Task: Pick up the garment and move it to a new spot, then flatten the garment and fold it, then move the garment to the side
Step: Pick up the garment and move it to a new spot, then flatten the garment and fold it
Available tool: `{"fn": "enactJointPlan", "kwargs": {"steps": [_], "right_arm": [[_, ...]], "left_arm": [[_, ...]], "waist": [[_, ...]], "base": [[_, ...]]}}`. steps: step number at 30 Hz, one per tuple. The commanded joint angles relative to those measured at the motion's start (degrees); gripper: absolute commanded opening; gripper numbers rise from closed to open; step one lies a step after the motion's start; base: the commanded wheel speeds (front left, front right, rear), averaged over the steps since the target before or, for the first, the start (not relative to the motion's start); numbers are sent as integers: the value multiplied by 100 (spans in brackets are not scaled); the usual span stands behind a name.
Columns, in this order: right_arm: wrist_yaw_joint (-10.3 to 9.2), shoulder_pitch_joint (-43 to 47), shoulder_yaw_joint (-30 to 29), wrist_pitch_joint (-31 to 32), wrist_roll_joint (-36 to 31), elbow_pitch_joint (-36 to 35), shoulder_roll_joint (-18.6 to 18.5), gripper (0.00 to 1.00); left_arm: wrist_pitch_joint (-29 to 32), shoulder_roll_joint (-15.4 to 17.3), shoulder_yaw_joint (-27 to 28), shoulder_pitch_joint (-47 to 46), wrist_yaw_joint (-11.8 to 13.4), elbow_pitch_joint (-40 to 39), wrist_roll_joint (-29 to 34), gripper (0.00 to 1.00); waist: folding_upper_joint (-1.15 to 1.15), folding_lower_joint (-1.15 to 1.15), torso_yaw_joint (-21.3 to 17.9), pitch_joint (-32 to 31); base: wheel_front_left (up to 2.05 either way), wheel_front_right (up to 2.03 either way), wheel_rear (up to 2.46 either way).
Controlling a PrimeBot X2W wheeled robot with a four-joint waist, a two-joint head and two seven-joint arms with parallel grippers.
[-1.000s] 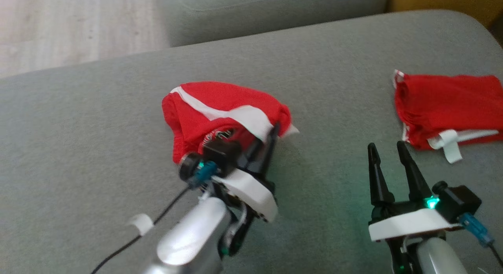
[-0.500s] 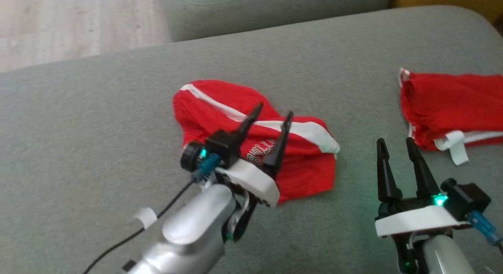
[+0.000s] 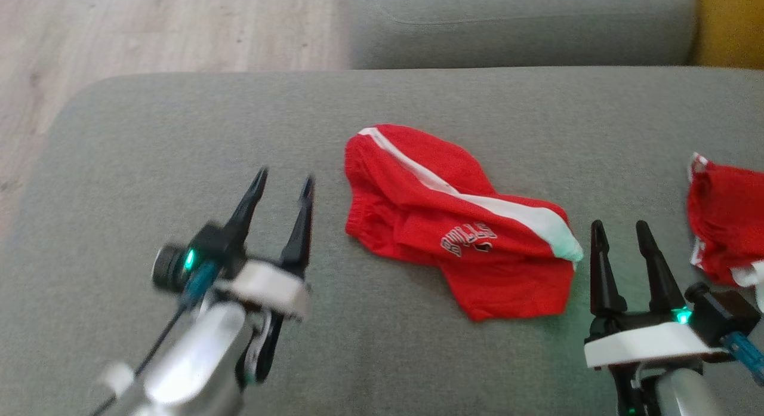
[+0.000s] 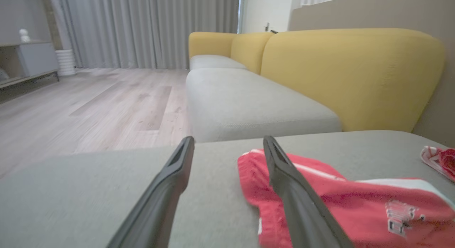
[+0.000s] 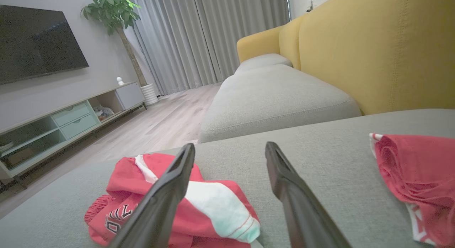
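Left gripper (image 3: 285,177) clear of the shorts (image 3: 453,225), which lie loose on the grey cushion (image 3: 179,135)
Half a second ago its fingers stood over the red cloth; now it hangs to their left, fingers apart and empty. The shorts lie rumpled mid-cushion, with a white stripe across the top and lettering facing up. The right gripper (image 3: 619,226) is just right of them, fingers apart.

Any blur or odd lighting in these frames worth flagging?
Head view: left gripper is motion-smeared, red shorts are crisp; green LED glow tints the cushion by the right gripper. Left wrist view: foreground soft. Right wrist view: sharp, evenly lit.
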Motion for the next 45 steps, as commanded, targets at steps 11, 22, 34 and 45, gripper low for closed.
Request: {"fn": "enactJointPlan", "kwargs": {"steps": [11, 22, 34, 45], "right_arm": [[-4, -205, 138, -62, -409, -152, -34, 100], [-4, -2092, 974, 1011, -443, 846, -318, 100], [-4, -3726, 2297, 1682, 892, 2898, -800, 100], [-4, -4099, 3053, 1119, 1537, 3628, -900, 0]], "left_arm": [[-53, -46, 1072, 1315, 221, -830, 479, 100], [-53, -507, 1304, 1157, -159, -645, 783, 100], [-53, -986, 1508, 951, -537, -307, 1122, 100], [-53, -1101, 1734, 910, -651, -179, 1336, 100]], "waist": [[0, 0, 583, 124], [0, 0, 942, 652], [0, 0, 1502, 1126], [0, 0, 1448, 1165]], "base": [[0, 0, 0], [0, 0, 0], [0, 0, 0], [0, 0, 0]]}}
